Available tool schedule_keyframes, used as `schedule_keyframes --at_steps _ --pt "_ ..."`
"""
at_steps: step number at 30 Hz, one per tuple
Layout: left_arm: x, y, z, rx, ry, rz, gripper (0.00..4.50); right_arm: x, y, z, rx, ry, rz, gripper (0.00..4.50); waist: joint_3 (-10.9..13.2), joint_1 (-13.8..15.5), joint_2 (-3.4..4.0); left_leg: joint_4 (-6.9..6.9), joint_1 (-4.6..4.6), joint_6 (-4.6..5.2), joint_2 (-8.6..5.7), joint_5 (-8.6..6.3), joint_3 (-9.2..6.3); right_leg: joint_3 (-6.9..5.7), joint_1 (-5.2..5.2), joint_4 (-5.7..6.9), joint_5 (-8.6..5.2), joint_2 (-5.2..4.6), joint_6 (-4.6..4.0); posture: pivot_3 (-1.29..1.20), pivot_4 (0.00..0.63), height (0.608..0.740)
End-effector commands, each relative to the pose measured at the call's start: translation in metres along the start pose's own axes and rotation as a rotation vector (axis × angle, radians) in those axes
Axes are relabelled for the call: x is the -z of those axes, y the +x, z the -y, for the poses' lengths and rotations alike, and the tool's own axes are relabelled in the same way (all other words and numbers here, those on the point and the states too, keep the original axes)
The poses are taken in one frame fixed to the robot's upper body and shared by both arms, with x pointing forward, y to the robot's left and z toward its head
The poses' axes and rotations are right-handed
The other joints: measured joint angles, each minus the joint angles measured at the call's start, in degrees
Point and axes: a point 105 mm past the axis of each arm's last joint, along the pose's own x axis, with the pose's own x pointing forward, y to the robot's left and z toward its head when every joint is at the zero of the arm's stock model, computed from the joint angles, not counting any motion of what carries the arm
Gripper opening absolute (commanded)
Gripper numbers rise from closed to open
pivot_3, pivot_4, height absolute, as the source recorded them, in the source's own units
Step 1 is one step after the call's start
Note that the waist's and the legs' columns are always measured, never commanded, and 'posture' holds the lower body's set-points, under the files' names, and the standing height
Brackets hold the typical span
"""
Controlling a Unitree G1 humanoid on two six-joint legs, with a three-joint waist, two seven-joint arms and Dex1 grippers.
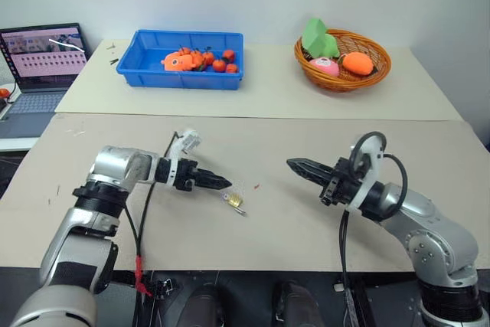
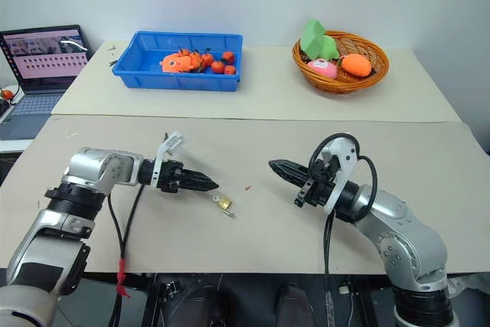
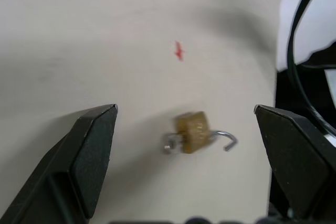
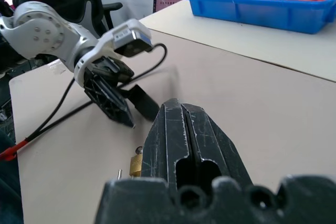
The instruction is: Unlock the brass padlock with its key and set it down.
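Brass padlock (image 3: 192, 132) lying free on the beige table (image 1: 321, 223), lower centre of the left eye view, just below and right of the left end effector (image 1: 217, 183), touching neither arm. Seen in the left wrist view between two black fingers (image 3: 89, 153) spread wide, clamped on nothing. Thin silvery shackle hooked out and clear of the body on one side, so apparently already sprung open; key (image 3: 169, 144) a small silvery stub poking from the opposite end, seemingly seated in the lock. Right end effector (image 1: 302, 166) at centre right of the left eye view, well apart from the lock, fingers pressed together and holding nothing, pointed toward the left arm. Likely stage: unlocked and set down, little or nothing left beyond backing away. Handling, as a guess: small, rigid, dense for its size, smooth metal and probably slippery against hard fingertips; no fragility to speak of, but prone to skidding or spinning on the table when nudged. Best taken across the flat faces of the brass body, not by the thin shackle, which would pivot, nor by the key, which could twist or pull out. Tiny red speck (image 3: 179, 51) on the table nearby, of no concern.
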Motion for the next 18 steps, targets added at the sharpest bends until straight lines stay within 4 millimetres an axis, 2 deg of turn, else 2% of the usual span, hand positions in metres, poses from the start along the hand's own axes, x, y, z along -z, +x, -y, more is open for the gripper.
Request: schedule_keyframes --at_steps 1,3,5,8,11,14,18 --pt "-0.024 -0.009 -0.017 -0.243 0.138 0.224 4.48 -0.006 -0.003 0.021 0.169 -0.033 0.04 0.0 0.0 0.23 -0.01 0.01 -0.02 0.01 0.0 0.0 0.0 -0.02 0.01 0.0 0.01 0.0 0.01 0.0 0.15 0.692" --pt "-0.03 -0.018 -0.03 -0.428 0.249 0.338 4.48 -0.003 -0.01 0.036 0.303 -0.068 0.03 0.0 0.0 0.47 -0.01 0.01 -0.01 0.01 -0.01 0.0 -0.02 -0.03 0.05 -0.05 0.03 -0.03 0.01 0.0 0.15 0.692" --pt "-0.032 -0.031 -0.045 -0.571 0.161 0.5 4.48 0.006 -0.026 0.06 0.502 -0.08 0.004 0.0 -0.01 0.65 -0.01 0.0 -0.02 0.01 -0.05 0.0 0.0 -0.04 0.04 -0.05 0.04 -0.1 0.01 0.0 0.15 0.692" --pt "-0.019 -0.058 -0.069 -0.843 0.116 0.623 4.48 0.019 -0.057 0.085 0.779 -0.136 -0.057 0.0 -0.01 0.65 -0.02 0.02 -0.01 0.0 -0.06 0.0 0.01 -0.07 0.05 -0.08 0.04 -0.14 0.02 0.0 0.15 0.692" --pt "-0.01 -0.078 -0.081 -0.979 0.032 0.738 4.48 0.032 -0.076 0.091 0.925 -0.173 -0.111 0.0 -0.01 0.59 -0.02 -0.02 0.0 0.0 -0.06 0.0 0.04 -0.07 0.03 -0.06 0.04 -0.14 0.02 0.0 0.15 0.692" --pt "0.003 -0.091 -0.091 -1.1 0.043 0.754 4.48 0.035 -0.084 0.095 1.042 -0.153 -0.073 0.0 -0.02 0.22 -0.01 -0.02 0.05 -0.01 -0.03 0.0 0.06 -0.05 0.02 -0.05 0.04 -0.13 0.02 0.0 0.15 0.692" --pt "0.01 -0.092 -0.098 -1.134 0.05 0.776 4.48 0.039 -0.084 0.103 1.118 -0.214 -0.077 0.0 -0.02 0.23 -0.02 0.02 0.08 -0.01 -0.05 0.0 0.08 -0.01 0.04 -0.01 0.05 -0.13 0.03 0.0 0.15 0.692"
